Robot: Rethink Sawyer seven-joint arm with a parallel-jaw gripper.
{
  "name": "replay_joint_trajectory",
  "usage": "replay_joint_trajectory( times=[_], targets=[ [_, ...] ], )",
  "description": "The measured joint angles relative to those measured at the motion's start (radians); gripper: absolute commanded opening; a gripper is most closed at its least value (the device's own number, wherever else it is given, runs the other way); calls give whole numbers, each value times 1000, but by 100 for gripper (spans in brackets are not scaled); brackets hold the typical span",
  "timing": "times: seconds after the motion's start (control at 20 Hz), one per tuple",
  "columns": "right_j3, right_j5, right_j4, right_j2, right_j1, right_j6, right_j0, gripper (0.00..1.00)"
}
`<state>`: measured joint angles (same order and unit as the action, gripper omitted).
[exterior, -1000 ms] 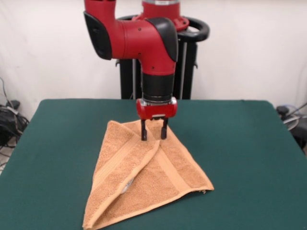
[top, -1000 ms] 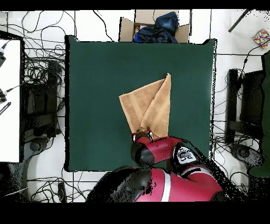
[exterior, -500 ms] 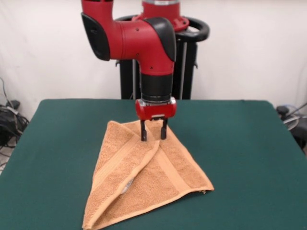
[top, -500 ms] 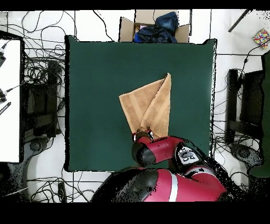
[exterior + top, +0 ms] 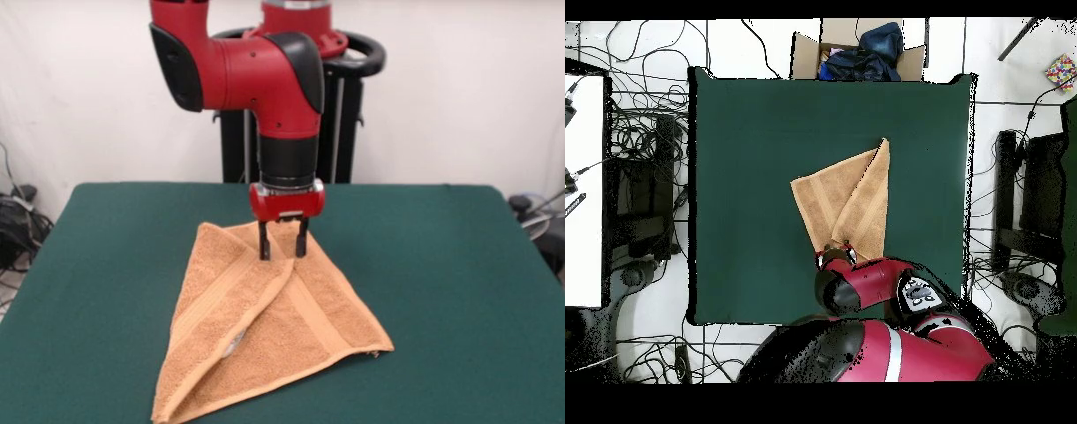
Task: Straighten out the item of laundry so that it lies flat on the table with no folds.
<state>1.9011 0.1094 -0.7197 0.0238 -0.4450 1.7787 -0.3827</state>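
An orange-tan towel [image 5: 265,331] lies folded into a rough triangle on a dark green table [image 5: 459,291], in the lower centre of the front view. Two flaps overlap along a diagonal crease, with a small white tag [image 5: 237,341] peeking out. A red robot arm [image 5: 265,79] reaches down from the top; its gripper [image 5: 282,247] stands with fingers apart at the towel's upper tip.
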Motion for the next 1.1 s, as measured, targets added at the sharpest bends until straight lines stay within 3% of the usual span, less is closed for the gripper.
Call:
replay_joint_trajectory(
  times=[0.05,0.1,1.05,1.1],
  targets=[
    [0,0,0,0,0,0,0,100],
    [-1,1,0,0,0,0,0,0],
    [-4,0,0,-4,1,0,9,0],
    [-4,1,0,-4,2,0,9,100]
  ],
)
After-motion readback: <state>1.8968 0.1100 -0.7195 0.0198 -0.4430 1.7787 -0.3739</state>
